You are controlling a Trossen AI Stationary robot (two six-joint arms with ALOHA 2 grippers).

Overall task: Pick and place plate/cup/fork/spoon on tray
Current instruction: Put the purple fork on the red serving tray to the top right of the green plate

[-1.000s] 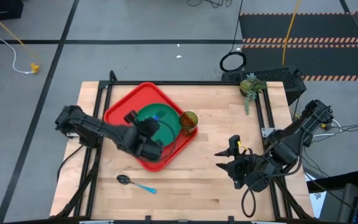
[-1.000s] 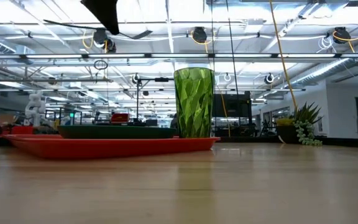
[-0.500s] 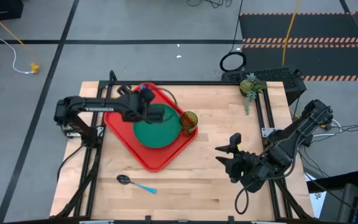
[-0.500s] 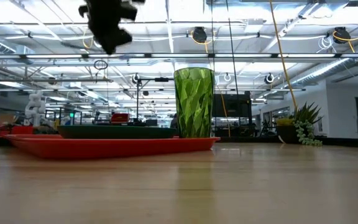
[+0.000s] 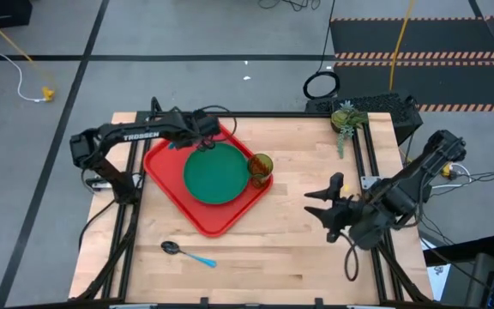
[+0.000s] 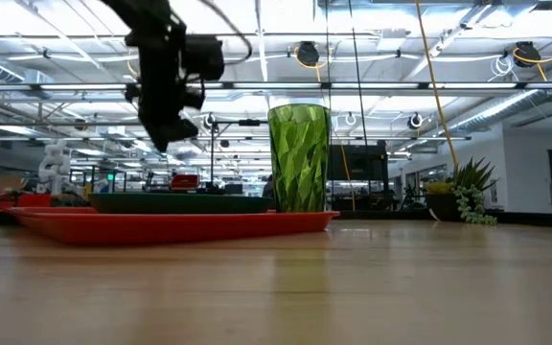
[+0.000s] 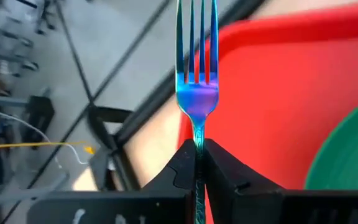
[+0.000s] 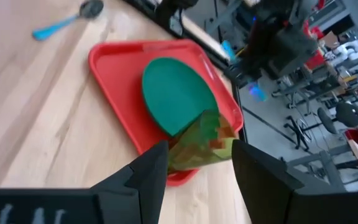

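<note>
My left gripper (image 5: 197, 130) is shut on the light-blue fork (image 7: 197, 74) above the far left rim of the red tray (image 5: 202, 216); it also shows in the low view (image 6: 166, 110). The dark-green plate (image 5: 215, 174) lies flat on the tray. The olive-green cup (image 5: 260, 165) stands upright at the tray's right corner. The spoon (image 5: 178, 250) lies on the table near the front edge. My right gripper (image 5: 329, 202) is open and empty over the table's right part, its fingers pointing toward the tray. My left gripper (image 7: 198, 148) pinches the fork's handle just below the tines (image 7: 198, 135) between its two fingers. The fork lies across the fingers and sticks out on both sides of them, tines forward. It is lifted clear, over the tray's rim (image 7: 229, 37).
A small potted plant (image 5: 346, 118) stands at the table's far right corner. Dark frame rails run along the table's left (image 5: 127, 197) and right (image 5: 369, 163) sides. Bare wood lies between the tray and my right gripper.
My left gripper has carried the fork from over the tray's near part across the plate toward the table's far left, to the tray's far rim. My right gripper has shifted a little toward the far edge.
</note>
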